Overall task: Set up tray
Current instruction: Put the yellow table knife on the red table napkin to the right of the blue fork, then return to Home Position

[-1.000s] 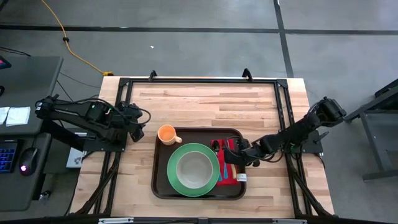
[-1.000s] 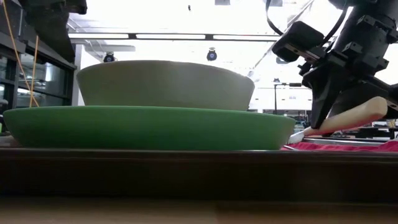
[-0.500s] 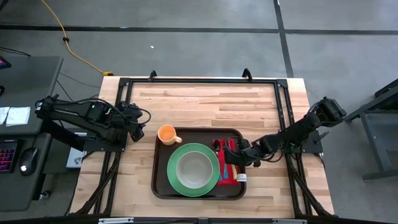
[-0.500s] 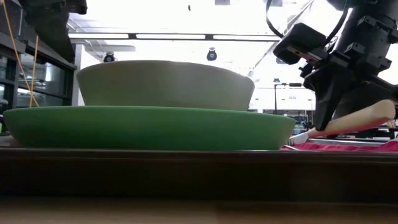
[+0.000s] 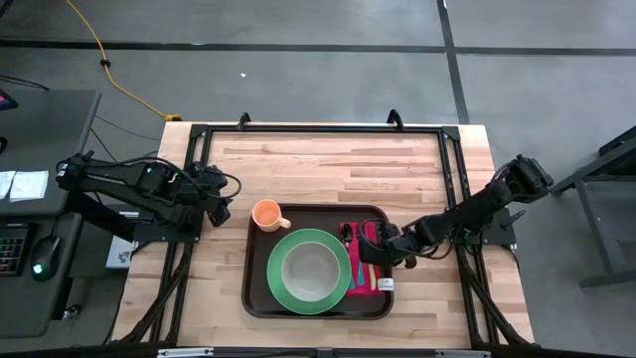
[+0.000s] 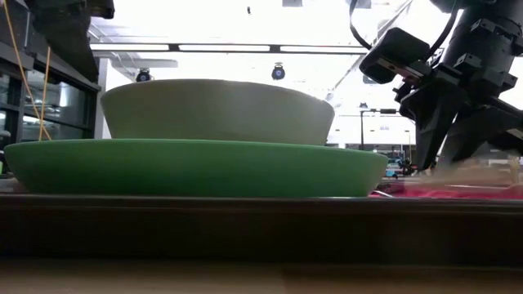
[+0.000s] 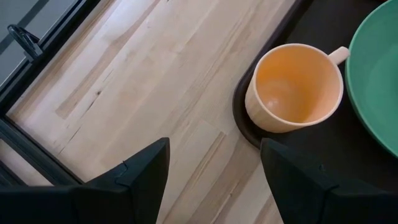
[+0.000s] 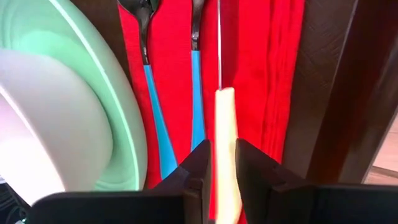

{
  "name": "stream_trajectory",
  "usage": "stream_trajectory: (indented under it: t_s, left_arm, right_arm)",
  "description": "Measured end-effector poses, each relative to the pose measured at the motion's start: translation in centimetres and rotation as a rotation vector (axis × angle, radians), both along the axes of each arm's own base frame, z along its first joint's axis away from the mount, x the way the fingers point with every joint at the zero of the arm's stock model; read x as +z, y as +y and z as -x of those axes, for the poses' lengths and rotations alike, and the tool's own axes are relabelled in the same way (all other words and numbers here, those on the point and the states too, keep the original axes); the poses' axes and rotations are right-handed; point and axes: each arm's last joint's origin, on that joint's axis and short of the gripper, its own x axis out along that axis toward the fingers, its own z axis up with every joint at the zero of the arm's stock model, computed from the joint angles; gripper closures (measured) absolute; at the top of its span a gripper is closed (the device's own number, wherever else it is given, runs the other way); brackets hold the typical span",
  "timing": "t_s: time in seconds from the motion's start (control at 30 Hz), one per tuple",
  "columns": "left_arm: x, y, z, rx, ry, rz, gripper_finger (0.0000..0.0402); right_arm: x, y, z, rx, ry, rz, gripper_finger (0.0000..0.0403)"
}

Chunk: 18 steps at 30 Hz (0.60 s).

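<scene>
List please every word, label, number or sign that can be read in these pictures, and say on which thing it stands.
No text can be read in any view.
Small white tag at the edge of the red napkin on the tray: too small to read, if it carries print at all.
White papers on the side desk: too small to read.
Cup, plate, bowl: no markings visible.

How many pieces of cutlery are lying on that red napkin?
3, side by side on the red napkin: a blue-handled spoon nearest the green plate, another blue-handled utensil, then a cream-handled knife between the right gripper fingers.
</scene>
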Motion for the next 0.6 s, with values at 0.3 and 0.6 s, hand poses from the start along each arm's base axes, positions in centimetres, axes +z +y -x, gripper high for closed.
stream_trajectory:
  t_s: [0.3,0.6]
  left_arm:
    - [0.0,0.0,0.0,0.0,0.0,0.0,0.0119]
    - [0.0,0.0,0.01,-0.004,0.001,-0.002,0.0119]
  right_arm:
    - [-0.12,-0.04,0.18,0.004,0.025,-0.003,0.0346]
    - [-0.17,-0.03,0.26,0.007,0.038,-0.009,0.0345]
